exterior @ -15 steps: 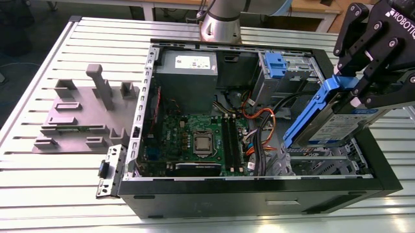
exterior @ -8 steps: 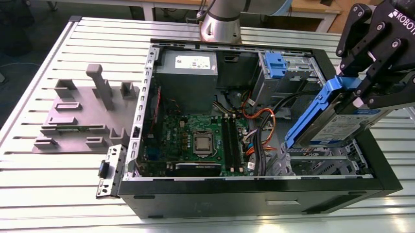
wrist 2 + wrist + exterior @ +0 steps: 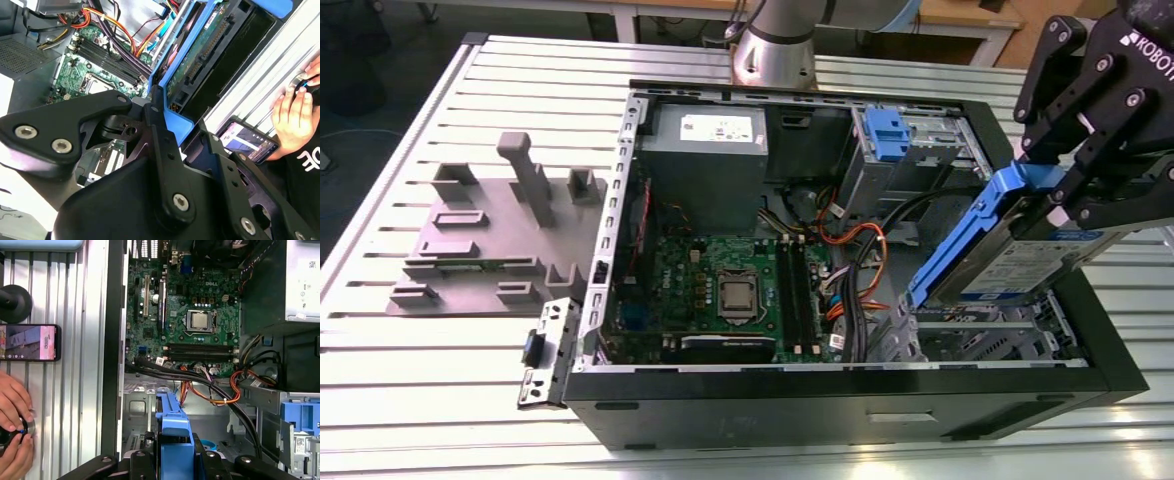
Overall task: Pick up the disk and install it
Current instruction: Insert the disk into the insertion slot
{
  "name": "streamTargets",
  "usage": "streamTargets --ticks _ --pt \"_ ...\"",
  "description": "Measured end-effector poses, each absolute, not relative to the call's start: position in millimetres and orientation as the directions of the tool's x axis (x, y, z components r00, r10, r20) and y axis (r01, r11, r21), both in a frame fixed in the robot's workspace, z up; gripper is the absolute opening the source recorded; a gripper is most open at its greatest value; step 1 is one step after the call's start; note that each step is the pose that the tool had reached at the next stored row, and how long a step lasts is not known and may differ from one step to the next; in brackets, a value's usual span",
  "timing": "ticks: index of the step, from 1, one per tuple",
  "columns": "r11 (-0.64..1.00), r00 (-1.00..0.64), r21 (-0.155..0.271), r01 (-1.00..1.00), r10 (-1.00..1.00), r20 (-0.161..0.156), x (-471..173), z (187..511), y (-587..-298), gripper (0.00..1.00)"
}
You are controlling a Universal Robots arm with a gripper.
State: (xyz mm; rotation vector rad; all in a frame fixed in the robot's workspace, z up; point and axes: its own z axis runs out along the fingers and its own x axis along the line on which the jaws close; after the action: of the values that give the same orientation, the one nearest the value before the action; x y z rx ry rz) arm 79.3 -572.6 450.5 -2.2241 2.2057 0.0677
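The disk, a silver drive with a white-and-blue label in a blue carrier rail, hangs tilted above the case's corner at the exterior view's right. My gripper is shut on its upper end. The second wrist view shows the disk's green underside and blue rail running away from a black finger. In the first wrist view the blue rail sticks out from the gripper over a metal drive bay. The same bay lies just under the disk's low end in the exterior view.
The open computer case holds a motherboard, a grey power-supply box, orange and black cables and a blue latch piece. A grey fixture lies at the exterior view's left. A person's hand and a phone rest beside the case.
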Motion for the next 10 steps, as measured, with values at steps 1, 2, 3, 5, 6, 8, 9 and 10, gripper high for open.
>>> streamTargets --ticks 1,2,3,5,6,8,9,10 --pt "-0.009 0.008 0.024 -1.000 -0.999 -0.037 79.4 449.6 -572.7 0.36" --pt "-0.009 0.008 0.024 -1.000 -0.999 -0.037 79.5 448.8 -572.7 0.36" --pt "-0.009 0.008 0.024 -1.000 -0.999 -0.037 79.5 448.0 -572.7 0.36" --pt "-0.009 0.008 0.024 -1.000 -0.999 -0.037 79.8 446.5 -572.8 0.36" --pt "-0.009 0.008 0.024 -1.000 -0.999 -0.037 80.2 445.9 -572.8 0.36" --pt "-0.008 0.007 0.024 -1.000 -0.999 -0.037 81.1 445.1 -573.1 0.36" --pt "-0.007 0.006 0.024 -1.000 -0.999 -0.037 81.6 444.7 -573.2 0.36" --pt "-0.007 0.006 0.024 -1.000 -0.999 -0.037 81.8 444.3 -573.3 0.36"
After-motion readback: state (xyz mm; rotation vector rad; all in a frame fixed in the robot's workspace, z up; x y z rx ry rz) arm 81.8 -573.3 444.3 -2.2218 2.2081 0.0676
